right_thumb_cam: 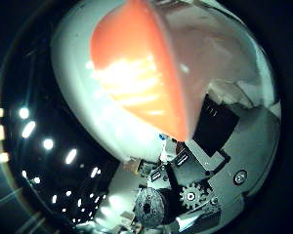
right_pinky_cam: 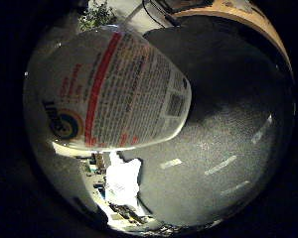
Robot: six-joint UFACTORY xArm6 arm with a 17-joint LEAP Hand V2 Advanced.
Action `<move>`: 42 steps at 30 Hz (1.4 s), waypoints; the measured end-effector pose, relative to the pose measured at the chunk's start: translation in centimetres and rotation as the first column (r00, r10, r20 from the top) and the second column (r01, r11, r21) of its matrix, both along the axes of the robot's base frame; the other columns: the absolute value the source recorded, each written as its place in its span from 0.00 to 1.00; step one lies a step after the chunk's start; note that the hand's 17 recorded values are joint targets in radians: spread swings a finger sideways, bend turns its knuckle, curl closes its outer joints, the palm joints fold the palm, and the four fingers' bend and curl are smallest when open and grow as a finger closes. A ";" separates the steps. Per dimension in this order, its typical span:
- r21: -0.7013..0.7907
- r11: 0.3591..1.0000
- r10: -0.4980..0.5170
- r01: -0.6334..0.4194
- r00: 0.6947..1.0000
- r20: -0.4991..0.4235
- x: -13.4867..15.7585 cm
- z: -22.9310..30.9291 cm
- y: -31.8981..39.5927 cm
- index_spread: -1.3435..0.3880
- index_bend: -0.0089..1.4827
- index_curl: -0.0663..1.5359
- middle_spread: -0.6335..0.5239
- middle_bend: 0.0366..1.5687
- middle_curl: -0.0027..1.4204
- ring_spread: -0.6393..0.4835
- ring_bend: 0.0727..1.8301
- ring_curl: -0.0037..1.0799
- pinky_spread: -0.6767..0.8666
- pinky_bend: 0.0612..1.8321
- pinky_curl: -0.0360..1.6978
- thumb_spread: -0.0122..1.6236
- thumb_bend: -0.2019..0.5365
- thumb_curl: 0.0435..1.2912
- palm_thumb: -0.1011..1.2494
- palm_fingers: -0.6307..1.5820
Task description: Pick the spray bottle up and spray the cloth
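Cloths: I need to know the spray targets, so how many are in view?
1: a white cloth lies on the dark table beside the spray bottle; others may be hidden.

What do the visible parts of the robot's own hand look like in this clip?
Only the thumb-side view shows the hand: flat grey-white plates, a black block, a small toothed metal gear, a dark round knurled part and a round screw head. The other view shows none of it.

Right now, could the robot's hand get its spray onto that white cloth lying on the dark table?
Probably yes: the hand has the white labelled spray bottle close against its palm, and nothing lies between it and the crumpled white cloth on the dark table.
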State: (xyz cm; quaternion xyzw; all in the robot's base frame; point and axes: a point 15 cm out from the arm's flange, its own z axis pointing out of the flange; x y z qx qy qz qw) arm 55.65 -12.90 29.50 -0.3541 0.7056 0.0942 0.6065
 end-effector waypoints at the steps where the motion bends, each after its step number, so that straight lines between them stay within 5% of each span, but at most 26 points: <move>1: 0.002 1.000 0.007 -0.007 1.000 0.006 0.1 0.4 0.1 0.61 0.73 0.44 0.38 0.80 0.49 0.38 0.75 0.53 0.25 0.72 0.34 0.54 0.26 0.62 0.87 0.85; 10: 0.056 0.994 0.100 -0.099 0.995 -0.020 -0.3 2.8 1.5 0.62 0.76 0.44 0.39 0.82 0.48 0.38 0.77 0.53 0.26 0.71 0.37 0.49 0.26 0.70 0.86 0.84; 22: 0.107 0.942 0.326 -0.318 0.943 -0.062 -4.6 8.6 4.2 0.62 0.78 0.44 0.39 0.84 0.47 0.38 0.78 0.53 0.25 0.70 0.40 0.40 0.26 0.79 0.85 0.84; 28: 0.080 0.880 0.474 -0.468 0.874 -0.103 -9.6 12.2 7.9 0.62 0.78 0.43 0.39 0.84 0.47 0.38 0.78 0.53 0.25 0.70 0.41 0.39 0.25 0.81 0.85 0.84; 33: 0.076 0.781 0.625 -0.620 0.775 -0.093 -15.0 16.3 12.6 0.62 0.78 0.44 0.40 0.84 0.47 0.38 0.78 0.53 0.25 0.69 0.42 0.38 0.25 0.82 0.85 0.84; 42: 0.026 0.659 0.750 -0.751 0.655 -0.086 -20.4 18.4 21.2 0.62 0.78 0.43 0.40 0.84 0.47 0.38 0.78 0.53 0.25 0.68 0.43 0.39 0.25 0.83 0.85 0.84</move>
